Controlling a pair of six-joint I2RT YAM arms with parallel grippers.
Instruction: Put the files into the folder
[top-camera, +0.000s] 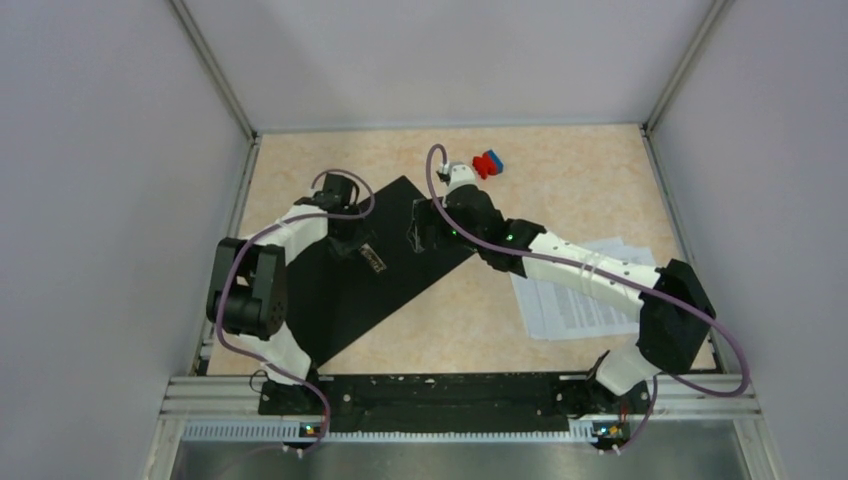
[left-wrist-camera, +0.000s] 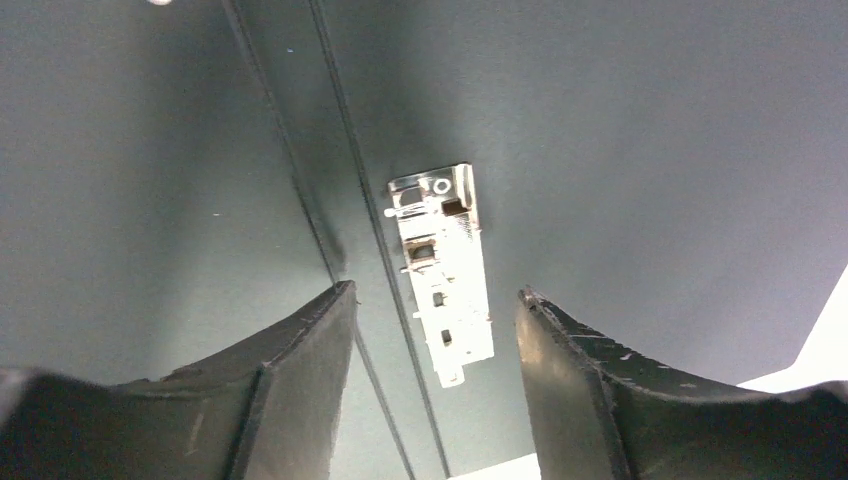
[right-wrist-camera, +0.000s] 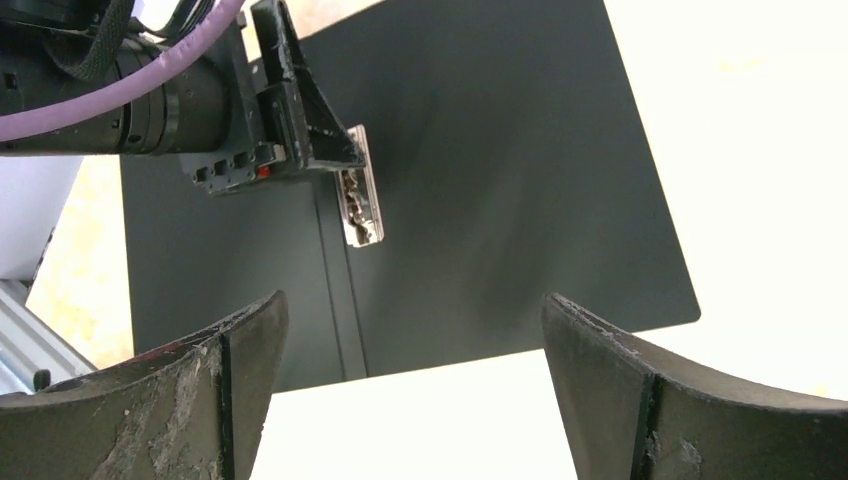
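Observation:
The folder (top-camera: 340, 300) lies open on the table, black inside up, with a metal clip (left-wrist-camera: 440, 270) by its spine. My left gripper (top-camera: 355, 245) hovers just above that clip, jaws open and empty; it also shows in the left wrist view (left-wrist-camera: 435, 300). My right gripper (top-camera: 418, 235) is over the folder's right half, open wide and empty, and shows in the right wrist view (right-wrist-camera: 412, 300) facing the clip (right-wrist-camera: 358, 205). The files (top-camera: 575, 310), white printed sheets, lie on the table to the right, partly hidden under my right arm.
A small red-and-blue object (top-camera: 488, 163) sits at the back of the table behind the right wrist. Grey walls close the table on three sides. A bright white surface (right-wrist-camera: 420, 430) lies below the right fingers, beyond the folder's edge.

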